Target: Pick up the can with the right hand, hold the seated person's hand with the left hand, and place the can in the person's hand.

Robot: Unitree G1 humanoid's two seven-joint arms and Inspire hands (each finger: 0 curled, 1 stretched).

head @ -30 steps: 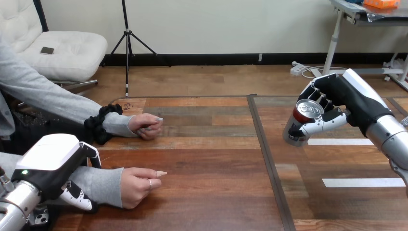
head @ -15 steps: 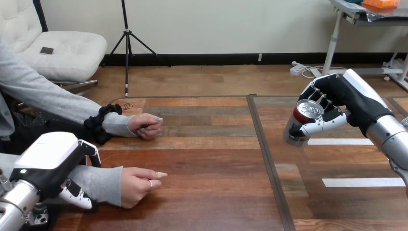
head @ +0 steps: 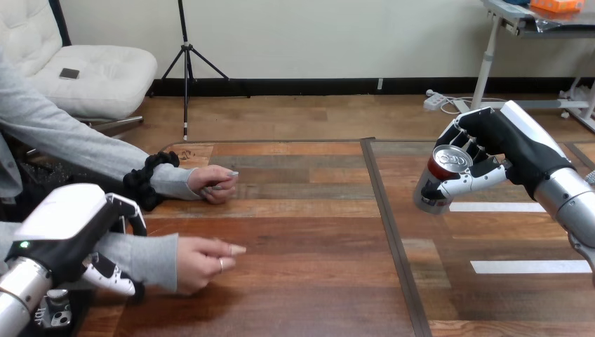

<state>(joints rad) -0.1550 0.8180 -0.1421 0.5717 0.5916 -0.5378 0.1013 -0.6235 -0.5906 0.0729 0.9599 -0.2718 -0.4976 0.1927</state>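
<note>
I see my right hand at the right, its fingers curled round the tilted can above the desk. At lower left, my left hand clasps the person's forearm, just behind the person's hand.

Red, silver-topped can — brown table

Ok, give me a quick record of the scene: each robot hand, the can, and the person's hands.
right hand: curled round the can, at the table's right side
can: tilted, top toward the camera
left hand: fingers and thumb round the person's forearm
person's nearer hand: loosely closed, empty
person's farther hand: closed, resting on the table
</note>
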